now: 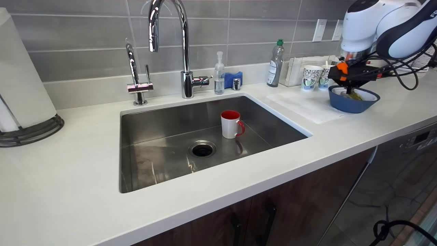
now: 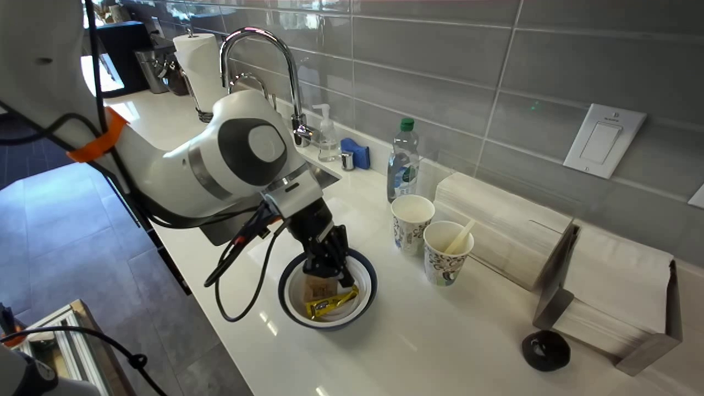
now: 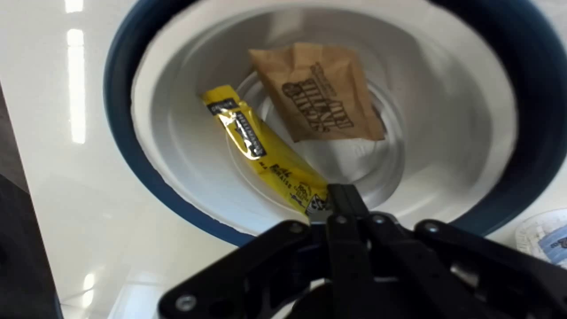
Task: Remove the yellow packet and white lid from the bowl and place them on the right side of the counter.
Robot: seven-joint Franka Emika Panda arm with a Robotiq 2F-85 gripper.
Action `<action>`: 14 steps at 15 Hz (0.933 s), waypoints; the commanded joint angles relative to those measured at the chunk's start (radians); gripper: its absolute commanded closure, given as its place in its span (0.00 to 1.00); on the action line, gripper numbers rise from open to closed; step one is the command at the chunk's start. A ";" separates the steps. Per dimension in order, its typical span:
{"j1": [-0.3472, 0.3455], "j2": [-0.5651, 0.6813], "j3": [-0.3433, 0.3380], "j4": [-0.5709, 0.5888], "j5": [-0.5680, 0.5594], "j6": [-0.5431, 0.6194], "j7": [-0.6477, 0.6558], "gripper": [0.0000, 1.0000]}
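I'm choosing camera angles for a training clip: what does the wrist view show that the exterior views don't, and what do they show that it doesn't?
Only the wrist view shows readable wording: Hellmann's on the yellow packet, Sugar in the Raw on the brown packet.

Only the exterior views show the sink, the faucet and the dish soap bottle; in an exterior view, a red-and-white mug stands in the sink.

Both kinds share the blue bowl, the counter, the gripper and the yellow packet; an exterior view shows the brown packet too.
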 commanded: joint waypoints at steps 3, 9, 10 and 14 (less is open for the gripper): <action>0.001 -0.155 0.002 -0.092 -0.012 0.033 -0.012 1.00; -0.018 -0.331 -0.008 -0.154 -0.028 0.126 -0.031 1.00; -0.022 -0.359 -0.012 -0.157 -0.034 0.135 -0.028 1.00; -0.079 -0.424 -0.014 -0.111 -0.151 0.145 0.059 1.00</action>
